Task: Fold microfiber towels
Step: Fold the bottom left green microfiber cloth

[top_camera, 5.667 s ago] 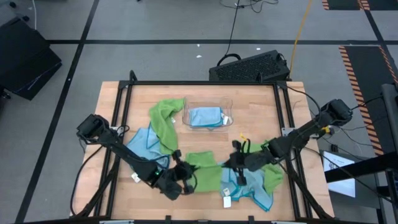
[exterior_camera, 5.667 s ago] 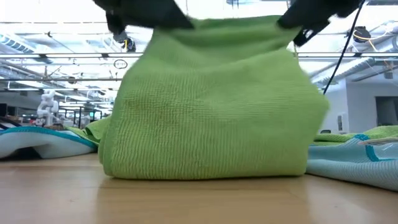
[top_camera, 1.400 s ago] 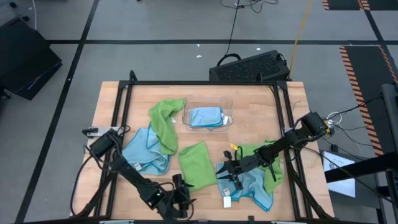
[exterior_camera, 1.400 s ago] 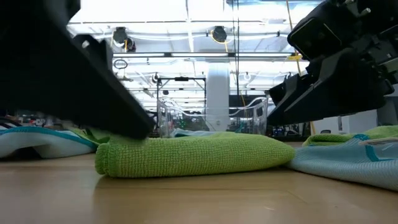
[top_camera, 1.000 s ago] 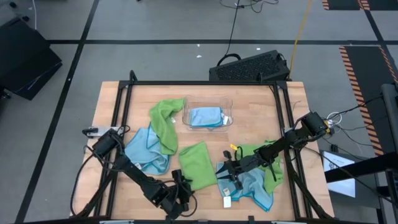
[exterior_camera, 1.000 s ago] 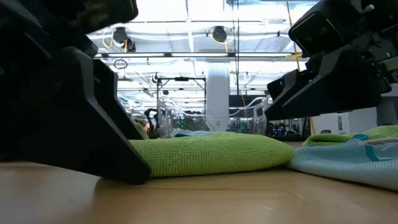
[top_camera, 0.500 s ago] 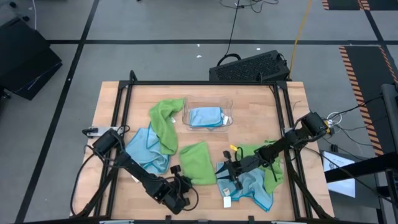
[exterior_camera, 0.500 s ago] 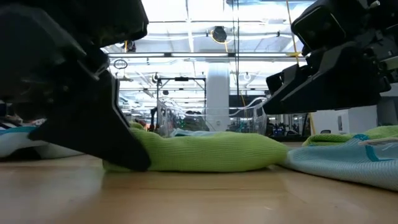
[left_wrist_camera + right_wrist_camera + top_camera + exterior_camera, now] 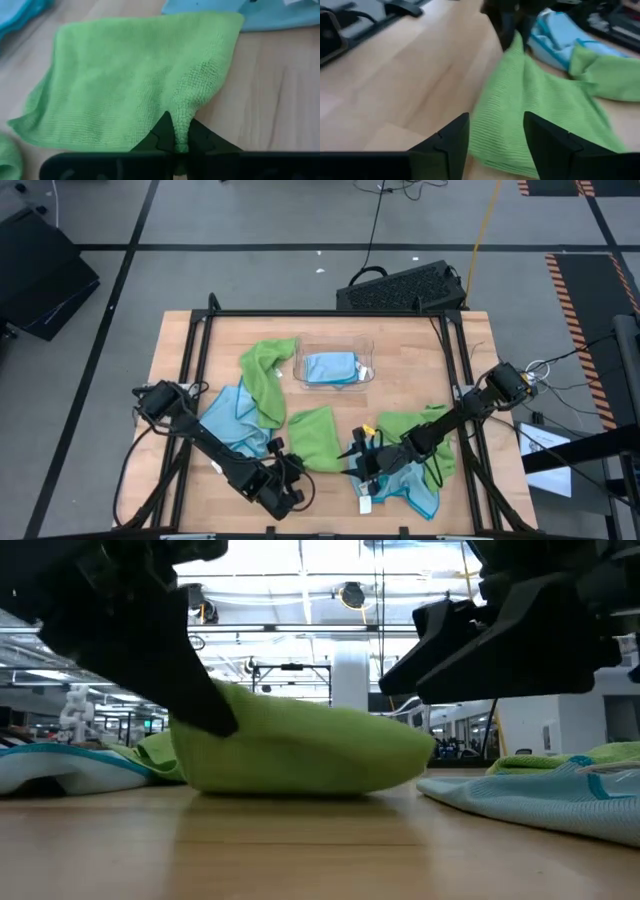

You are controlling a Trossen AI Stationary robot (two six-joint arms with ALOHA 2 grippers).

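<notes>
**Q:** Wooden table (image 9: 410,345), high view: where is the work?

**A:** At 6 o'clock lies the half-folded green towel (image 9: 312,438). The left gripper (image 9: 287,471) is clamped on its near corner, lifting it. The right gripper (image 9: 356,461), at the towel's 3 o'clock edge, stands parted around nothing.

**Q:** How should the fold go?

**A:** Probably pinch both near corners, raise them evenly, and lay edge on edge. Other towels lie beside it; a blue one (image 9: 330,367) sits in the clear tray (image 9: 369,346) at 12 o'clock.

**Q:** Any writing?

**A:** None legible; the white tags are too small.

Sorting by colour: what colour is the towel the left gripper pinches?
Lime green towel, clearest in left wrist view.
</notes>
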